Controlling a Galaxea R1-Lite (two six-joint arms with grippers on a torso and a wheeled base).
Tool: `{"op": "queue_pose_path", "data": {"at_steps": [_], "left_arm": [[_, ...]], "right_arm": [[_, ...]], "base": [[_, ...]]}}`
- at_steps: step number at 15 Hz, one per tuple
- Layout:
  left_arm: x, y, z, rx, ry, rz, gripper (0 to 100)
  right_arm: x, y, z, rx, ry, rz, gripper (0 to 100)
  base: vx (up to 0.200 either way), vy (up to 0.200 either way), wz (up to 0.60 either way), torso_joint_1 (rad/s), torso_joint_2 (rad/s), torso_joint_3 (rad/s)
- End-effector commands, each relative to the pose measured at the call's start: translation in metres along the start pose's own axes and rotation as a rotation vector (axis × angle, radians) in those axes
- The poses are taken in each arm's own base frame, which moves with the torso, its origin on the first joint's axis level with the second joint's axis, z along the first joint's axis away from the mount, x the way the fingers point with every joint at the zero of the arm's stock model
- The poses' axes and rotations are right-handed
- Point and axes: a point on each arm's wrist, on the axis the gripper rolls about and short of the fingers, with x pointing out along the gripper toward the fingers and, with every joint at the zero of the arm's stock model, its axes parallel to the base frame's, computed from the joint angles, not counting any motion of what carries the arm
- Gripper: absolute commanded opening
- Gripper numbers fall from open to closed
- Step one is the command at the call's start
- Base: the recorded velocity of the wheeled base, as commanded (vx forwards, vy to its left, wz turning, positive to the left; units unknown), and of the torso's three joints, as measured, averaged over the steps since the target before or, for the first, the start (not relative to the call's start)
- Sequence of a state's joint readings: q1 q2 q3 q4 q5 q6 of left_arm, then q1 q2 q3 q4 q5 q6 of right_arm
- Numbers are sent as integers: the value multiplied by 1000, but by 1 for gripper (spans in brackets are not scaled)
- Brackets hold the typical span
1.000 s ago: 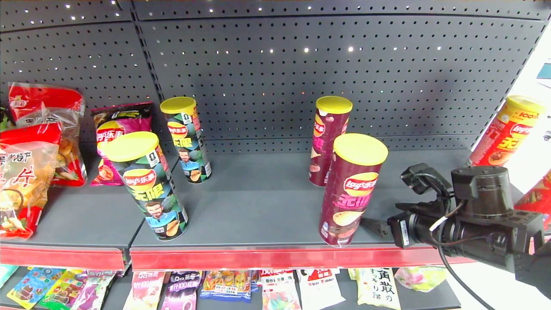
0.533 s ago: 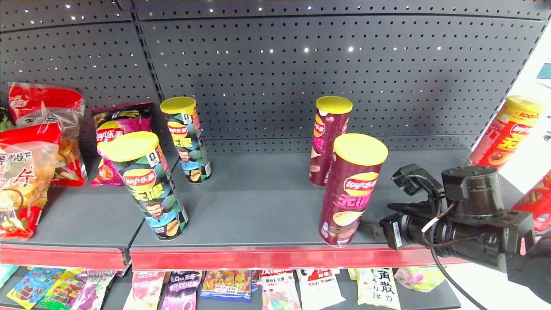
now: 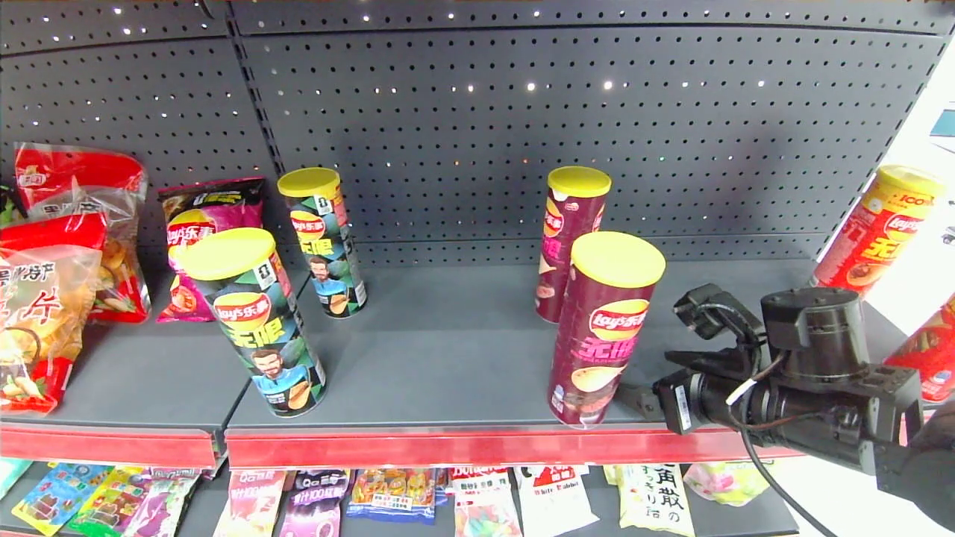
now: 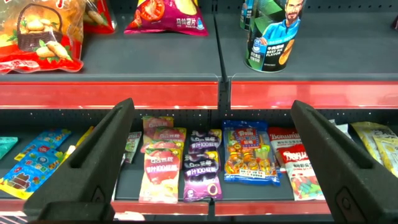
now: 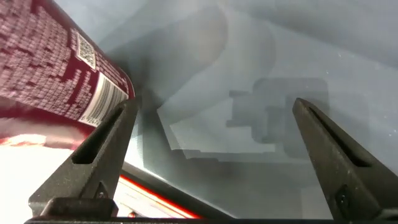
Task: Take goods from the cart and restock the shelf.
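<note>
grey shelf (image 3: 448, 350); maroon can (image 3: 597, 335) stood upright at its front edge; right gripper (image 5: 214, 104), jaws spread, sat just beside the can's base; it was nudging the can to the left along the edge; left gripper (image 4: 212, 104), likewise spread, hung well apart.

I am in a shop, facing a snack aisle. The shelf (image 3: 448, 350) before me is grey metal with a pegboard (image 3: 522, 127) back and a red rail (image 3: 462, 446) along its front edge (the tier below has the same red edge). Chip cans (image 3: 250, 321) with yellow lids stand on it, like kinds one behind the other, and snack bags (image 3: 52, 268) lean at the left. On the lower shelf (image 3: 753, 518), sweet packets (image 3: 388, 494) lie side by side in a row.
</note>
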State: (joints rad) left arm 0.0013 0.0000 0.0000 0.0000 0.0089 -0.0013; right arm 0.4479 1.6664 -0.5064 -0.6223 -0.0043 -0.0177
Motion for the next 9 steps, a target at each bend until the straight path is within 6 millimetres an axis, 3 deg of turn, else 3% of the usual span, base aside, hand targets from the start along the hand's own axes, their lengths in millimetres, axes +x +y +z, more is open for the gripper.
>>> {"op": "queue_pose_path", "data": {"at_steps": [1,9], "left_arm": [[0,0,0,0,0,1,100],[0,0,0,0,0,1,100]], "right_arm": [[0,1,0,-3,-2,4,100],[0,5,2,-13,-7,15,100]], "base": [[0,0,0,0,0,0],[0,0,0,0,0,0]]}}
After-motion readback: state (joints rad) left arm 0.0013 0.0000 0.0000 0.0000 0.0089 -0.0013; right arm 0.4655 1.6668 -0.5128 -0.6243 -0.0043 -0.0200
